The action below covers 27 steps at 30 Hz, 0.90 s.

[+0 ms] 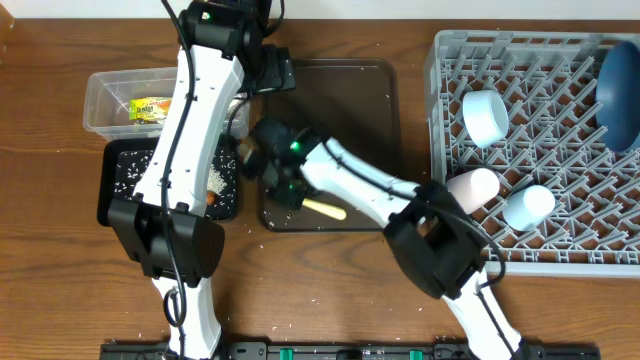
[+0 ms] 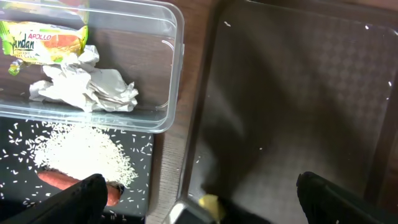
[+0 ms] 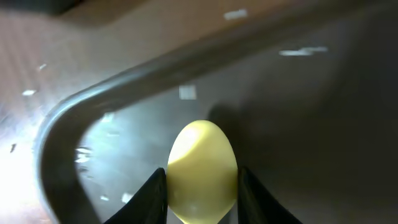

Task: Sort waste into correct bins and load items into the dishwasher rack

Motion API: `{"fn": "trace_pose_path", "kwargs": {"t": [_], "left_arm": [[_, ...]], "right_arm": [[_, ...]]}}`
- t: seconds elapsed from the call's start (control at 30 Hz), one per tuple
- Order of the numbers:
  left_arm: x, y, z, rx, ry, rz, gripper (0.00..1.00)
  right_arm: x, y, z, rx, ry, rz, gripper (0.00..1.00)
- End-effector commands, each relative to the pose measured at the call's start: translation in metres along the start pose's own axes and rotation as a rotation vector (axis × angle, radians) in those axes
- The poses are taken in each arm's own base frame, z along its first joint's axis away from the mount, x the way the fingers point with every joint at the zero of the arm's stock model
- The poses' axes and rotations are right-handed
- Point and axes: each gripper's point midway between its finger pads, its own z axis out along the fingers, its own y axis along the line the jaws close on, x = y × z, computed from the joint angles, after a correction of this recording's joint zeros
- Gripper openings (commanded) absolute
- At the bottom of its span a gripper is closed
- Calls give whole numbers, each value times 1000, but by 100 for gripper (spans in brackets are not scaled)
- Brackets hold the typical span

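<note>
My right gripper [image 3: 202,186] is shut on the yellow handle of a small tool, one finger pressed to each side. The tool is held low over the near left corner of the brown serving tray [image 1: 360,120], and the right gripper [image 1: 288,190] is at its left end. My left gripper [image 2: 199,193] hangs open and empty over the tray's left rim; part of the tool shows below it. In the clear tub [image 2: 174,74] lie the wrapper [image 2: 43,40] and crumpled paper [image 2: 87,84]. Rice [image 2: 81,152] and the sausage [image 2: 62,180] are in the black tray [image 1: 120,160].
The grey rack [image 1: 560,250] at the right holds a dark blue plate [image 1: 620,85], a pale bowl [image 1: 487,117], a pinkish-white cup [image 1: 472,188] and a light blue cup [image 1: 528,205]. Stray rice grains dot the brown tray and the table. Both arms cross over the table's middle.
</note>
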Motion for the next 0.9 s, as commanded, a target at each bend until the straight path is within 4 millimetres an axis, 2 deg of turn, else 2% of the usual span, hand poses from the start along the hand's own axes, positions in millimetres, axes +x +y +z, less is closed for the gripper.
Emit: {"fn": "trace_pose_path", "kwargs": {"t": [0.0,0.33,0.5,0.6,0.87], "left_arm": [[-3,3,-1,-10,-10,-7,100],[-3,3,-1,-10,-10,-7,100],[-3,3,-1,-10,-10,-7,100],[-3,3,-1,-10,-10,-7,100],[-3,3,-1,-10,-10,-7,100]], "right_arm": [[-9,-27,-13,22,-45,101,25],[17,-97,-27,63,-70,417,27],[24,-125,-37,76,-104,566,29],[23,-141,-51,88,-131,633,31],[15,-172,-116,123,-195,694,28]]}}
